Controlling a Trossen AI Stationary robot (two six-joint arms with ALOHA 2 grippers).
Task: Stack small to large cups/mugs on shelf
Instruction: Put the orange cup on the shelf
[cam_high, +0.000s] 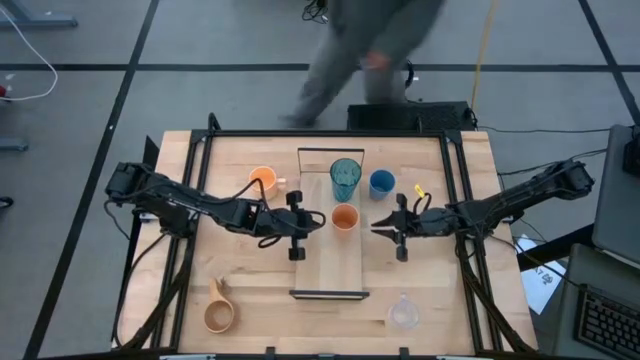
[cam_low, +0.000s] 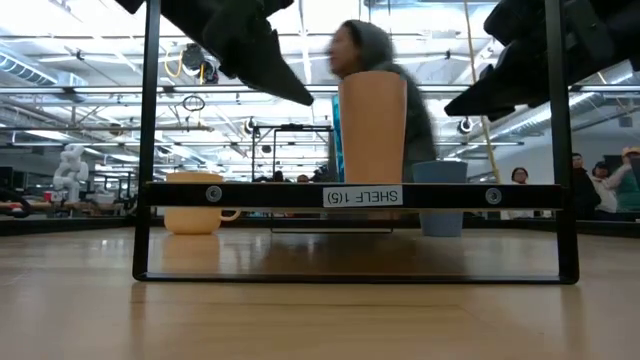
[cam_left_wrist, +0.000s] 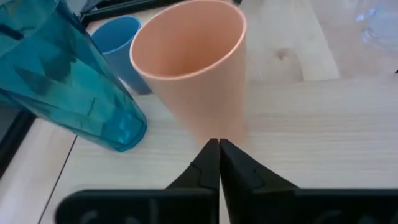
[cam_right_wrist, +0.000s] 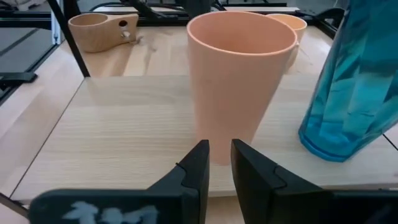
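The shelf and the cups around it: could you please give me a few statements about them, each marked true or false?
1. The small orange cup stands upright on the shelf. True.
2. The teal tumbler lies on its side. False: it stands upright on the shelf.
3. The blue cup is on the shelf. False: it stands on the table beside it.
4. The left gripper is shut, holding nothing. True.
5. The wooden mug is off the shelf. True.
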